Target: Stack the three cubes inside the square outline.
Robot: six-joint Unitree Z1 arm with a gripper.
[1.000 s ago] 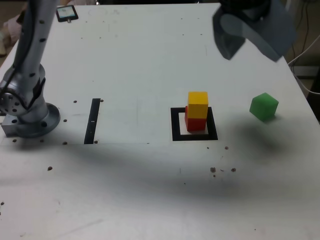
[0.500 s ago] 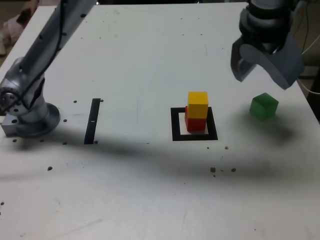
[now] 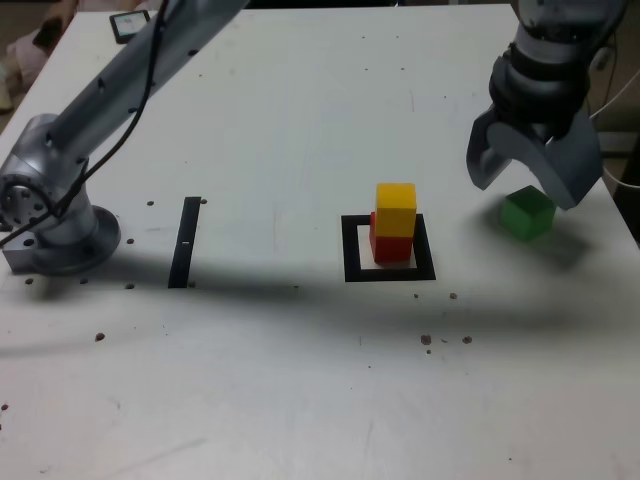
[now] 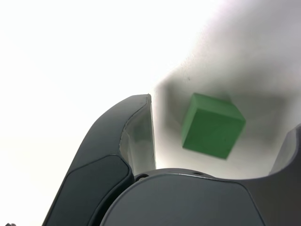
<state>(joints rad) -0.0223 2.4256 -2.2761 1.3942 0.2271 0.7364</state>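
- Presently, the end effector [image 3: 530, 180] is seen spread wide and empty, poised just above the green cube [image 3: 527, 213] at the exterior view's right.
- In the wrist view, the green cube [image 4: 212, 125] is framed between the two fingers [image 4: 136, 136], untouched, resting on the table [image 3: 300, 120].
- The yellow cube [image 3: 396, 209] is stacked on the red cube [image 3: 388, 246] inside the square outline [image 3: 388, 249].
- A thin black strip [image 3: 185, 241] lies near the arm's base [image 3: 55, 235].
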